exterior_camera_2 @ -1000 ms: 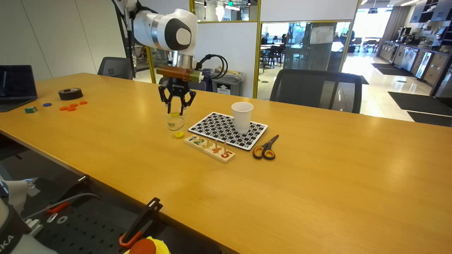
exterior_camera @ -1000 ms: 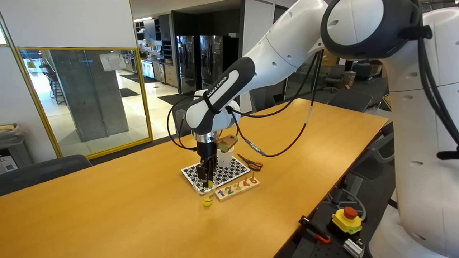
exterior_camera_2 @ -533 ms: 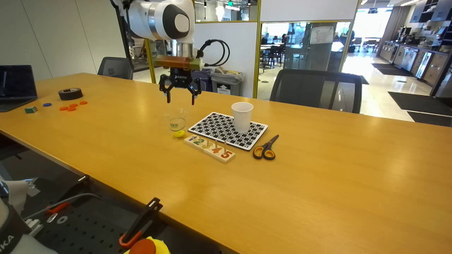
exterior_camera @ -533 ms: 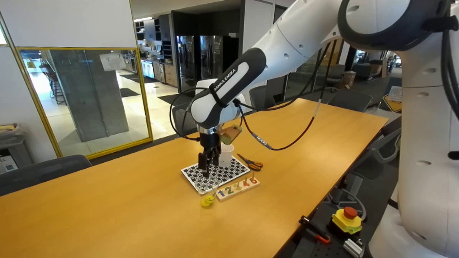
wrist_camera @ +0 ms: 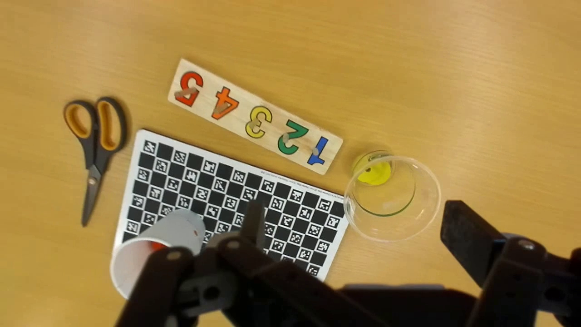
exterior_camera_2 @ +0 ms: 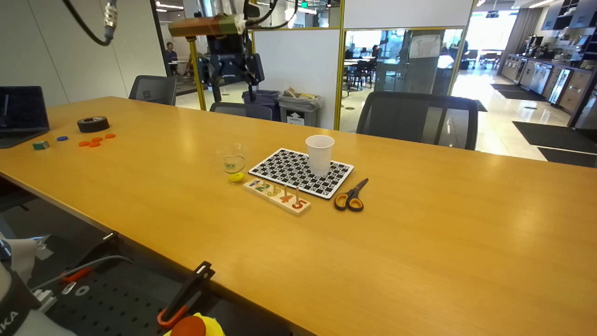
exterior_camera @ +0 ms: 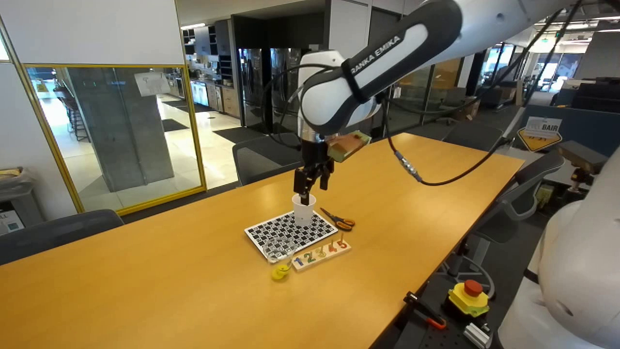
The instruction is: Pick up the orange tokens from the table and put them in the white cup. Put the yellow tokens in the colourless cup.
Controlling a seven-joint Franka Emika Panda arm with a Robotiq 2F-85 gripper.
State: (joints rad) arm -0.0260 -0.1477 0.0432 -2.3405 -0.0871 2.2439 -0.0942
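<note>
Fingers (wrist_camera: 472, 240) are spread wide above the tabletop (wrist_camera: 499, 91). Yellow tokens (wrist_camera: 376, 174) are framed between them in the wrist view, inside the clear cup (wrist_camera: 399, 202) — the white cup (wrist_camera: 178, 230), orange glimpsed inside, is partly hidden by one finger. Orange tokens (exterior_camera_2: 94, 144) are seen well apart from the fingers.

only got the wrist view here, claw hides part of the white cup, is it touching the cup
Observer: No. In an exterior view the claw hangs in the air, well above and apart from the white cup.
Operator: ok, anything to collect outside my picture
Observer: Yes, four orange tokens lie on the table, as an exterior view shows.
Operator: what's next to those
Observer: A black roll of tape, just beyond them in that view.
</note>
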